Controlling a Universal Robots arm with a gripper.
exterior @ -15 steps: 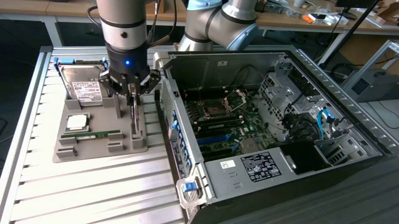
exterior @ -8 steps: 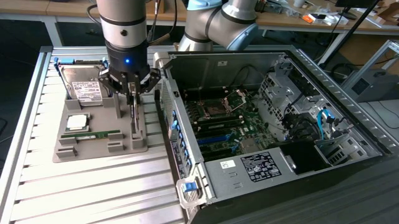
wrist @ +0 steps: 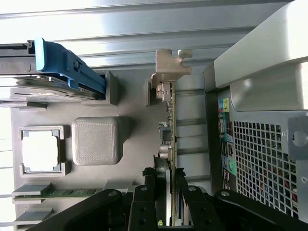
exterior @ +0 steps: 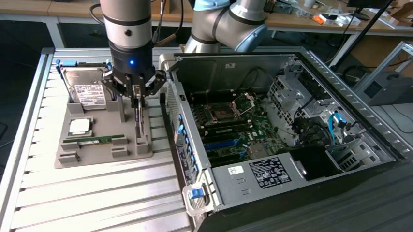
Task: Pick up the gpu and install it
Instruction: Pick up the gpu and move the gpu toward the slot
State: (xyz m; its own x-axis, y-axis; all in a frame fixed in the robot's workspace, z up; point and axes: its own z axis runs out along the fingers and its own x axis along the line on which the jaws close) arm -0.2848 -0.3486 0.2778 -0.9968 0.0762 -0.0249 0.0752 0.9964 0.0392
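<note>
The gpu [exterior: 139,123] stands on edge over the right side of the grey holder tray [exterior: 96,155], a thin dark card seen edge-on. My gripper [exterior: 137,99] comes straight down on its upper edge. In the wrist view the gpu [wrist: 171,110] runs away from the black fingers [wrist: 144,195], which press against both of its faces, and its silver bracket [wrist: 171,62] is at the far end. The gripper [wrist: 166,185] is shut on the card. I cannot tell whether the card's lower edge still sits in the tray's slot.
The tray also holds a silver hard drive [exterior: 87,89], a processor [exterior: 81,126] and a green memory stick [exterior: 96,139]. The open computer case [exterior: 193,159] lies right beside the tray on the exterior view's right, its motherboard [exterior: 232,126] exposed. The ribbed metal table [exterior: 96,198] lies beneath.
</note>
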